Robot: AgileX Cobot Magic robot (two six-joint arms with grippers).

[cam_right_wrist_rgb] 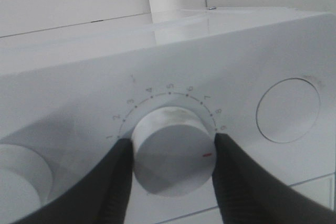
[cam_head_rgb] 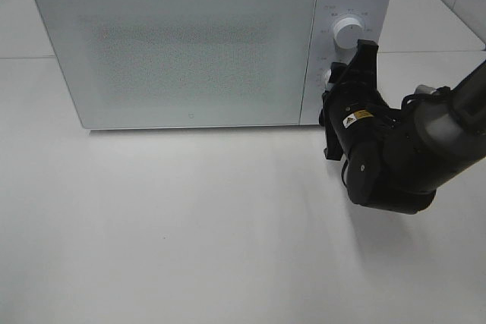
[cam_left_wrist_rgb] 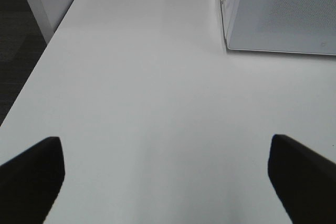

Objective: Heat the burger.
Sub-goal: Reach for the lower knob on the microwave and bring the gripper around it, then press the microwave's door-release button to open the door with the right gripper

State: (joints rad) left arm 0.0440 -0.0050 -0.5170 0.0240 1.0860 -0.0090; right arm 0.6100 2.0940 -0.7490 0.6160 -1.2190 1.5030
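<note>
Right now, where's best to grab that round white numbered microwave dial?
Pinch the round white numbered dial by its curved rim, on opposite sides, coming straight at the front panel: it juts out as a short cylinder. The right gripper clasps it so.

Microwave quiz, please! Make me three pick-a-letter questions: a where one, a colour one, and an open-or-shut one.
1. Where is the right gripper? A. lying on the table B. around a knob on the microwave C. inside the microwave
2. What colour is the microwave? A. red B. white C. green
3. How is the microwave's door? A. shut B. wide open C. taken off
Answers: 1 B, it hugs the knob's two sides; 2 B, its whole case is white; 3 A, the door lies flush with the front.
</note>
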